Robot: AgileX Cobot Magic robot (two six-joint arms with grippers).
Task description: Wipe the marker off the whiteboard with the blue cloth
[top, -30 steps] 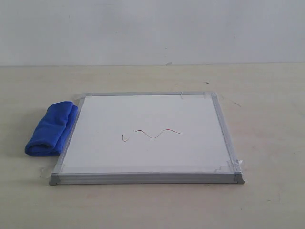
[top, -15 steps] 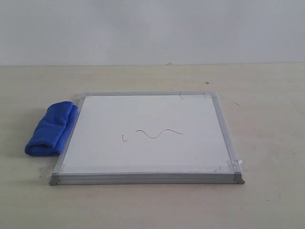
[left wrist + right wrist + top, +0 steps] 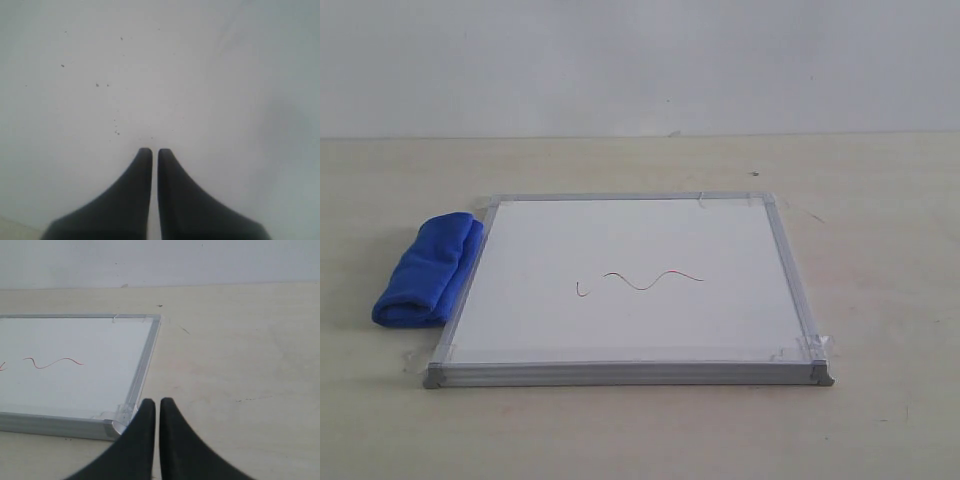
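Two grippers, left gripper and right gripper, were pressed together, empty; soft, deep blue cloth, against whiteboard at 9 o'clock, judged best pinched mid-roll.

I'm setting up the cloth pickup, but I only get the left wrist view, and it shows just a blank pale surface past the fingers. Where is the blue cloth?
Observer: In the exterior view, the blue cloth lies on the table at the left, right beside the left frame of the whiteboard.
Operator: Is there marker on the board?
Observer: Yes. The marker squiggle runs across the board's middle, not yet wiped.
Operator: And the right arm?
Observer: Its wrist view shows the right gripper with its fingers nearly together, over bare table by the board's near right corner.
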